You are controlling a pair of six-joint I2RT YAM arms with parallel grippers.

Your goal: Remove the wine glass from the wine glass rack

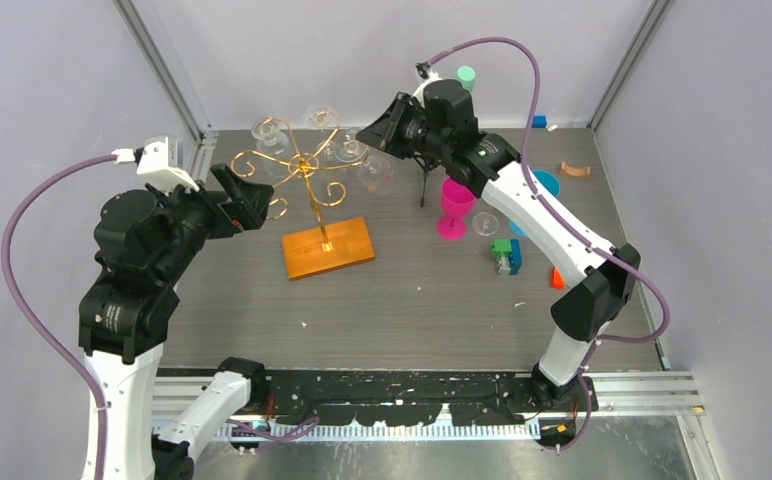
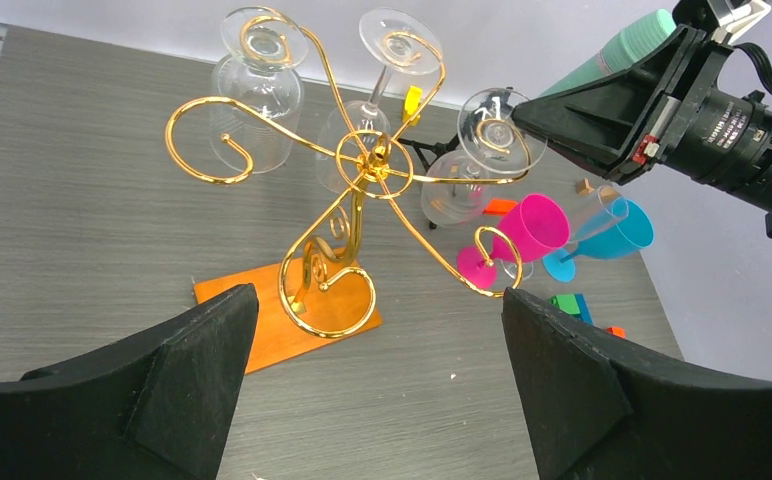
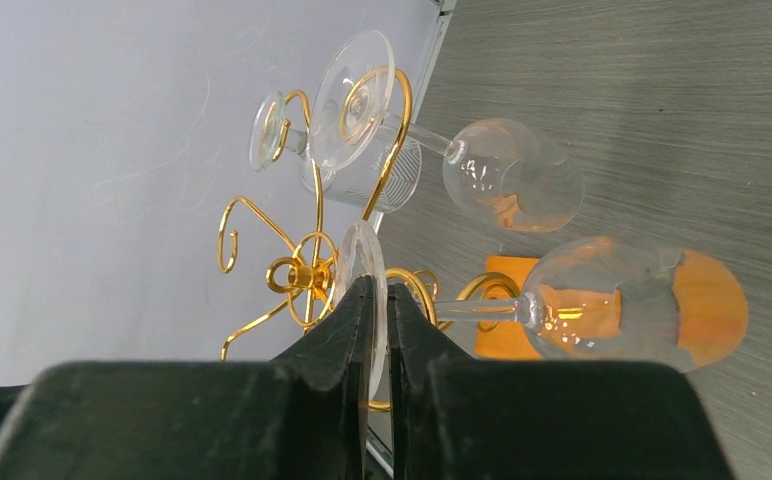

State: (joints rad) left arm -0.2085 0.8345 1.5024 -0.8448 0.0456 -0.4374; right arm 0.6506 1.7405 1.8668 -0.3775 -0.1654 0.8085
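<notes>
One wine glass (image 3: 617, 305) hangs, foot pinched in the right hand (image 3: 380, 295).

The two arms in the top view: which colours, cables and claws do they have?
Both arms have white links and bulky black joints: the left arm, the right arm. A purple cable loops along each. The left claw and right claw have black wedge-shaped fingers. A white camera box sits on the left wrist.

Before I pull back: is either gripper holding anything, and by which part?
The right gripper pinches the wine glass by the edge of its flat foot, the glass hanging on the wine glass rack. The left gripper is open, empty.
</notes>
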